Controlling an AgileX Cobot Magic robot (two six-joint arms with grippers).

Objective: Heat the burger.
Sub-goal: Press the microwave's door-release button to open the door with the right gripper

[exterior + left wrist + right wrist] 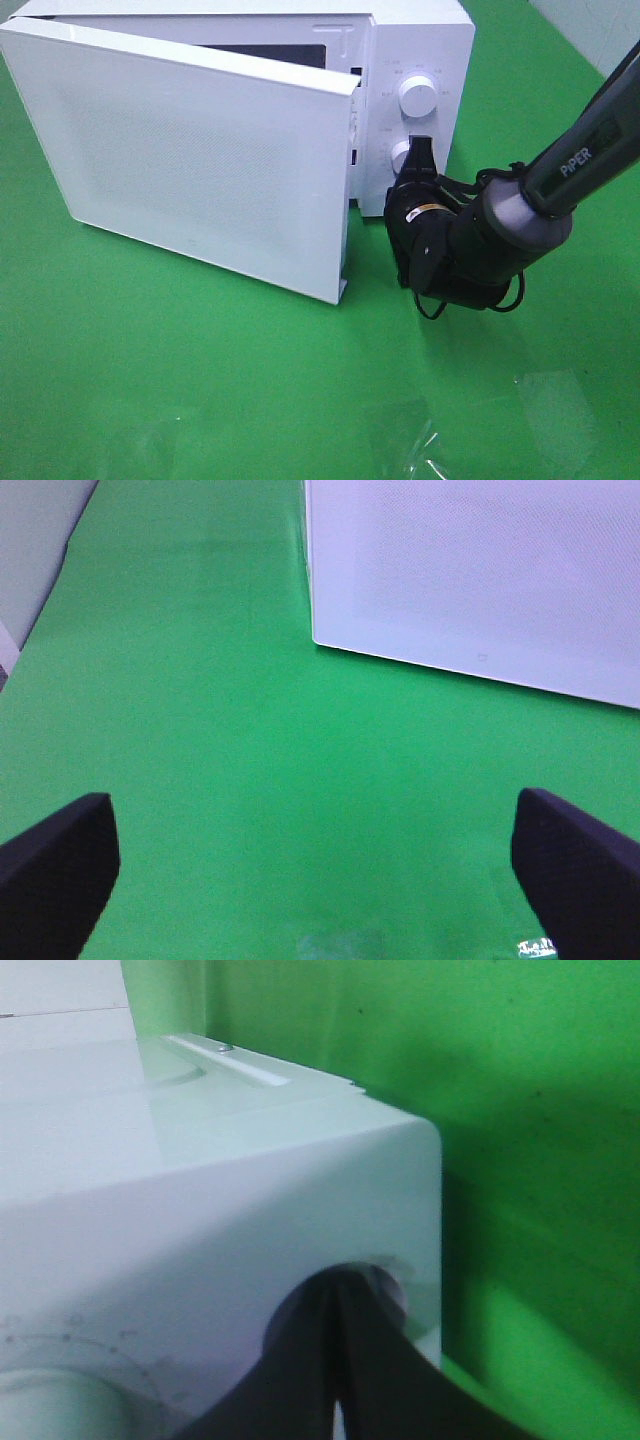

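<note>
The burger is out of view in every frame. A white microwave [420,40] stands at the back, its door [200,150] swung partly open toward the front. My right gripper [420,150] is shut, and its tips rest against the button at the bottom of the control panel, below the upper knob [417,95]. The right wrist view shows the joined fingertips [340,1285] on that button. In the left wrist view my left gripper [320,880] is open and empty over the green table, facing the door [480,570].
A green cloth [200,380] covers the table. A clear, shiny scrap [420,440] lies near the front edge. The open door blocks the view into the oven cavity. A pale wall [30,540] borders the table on the left arm's side.
</note>
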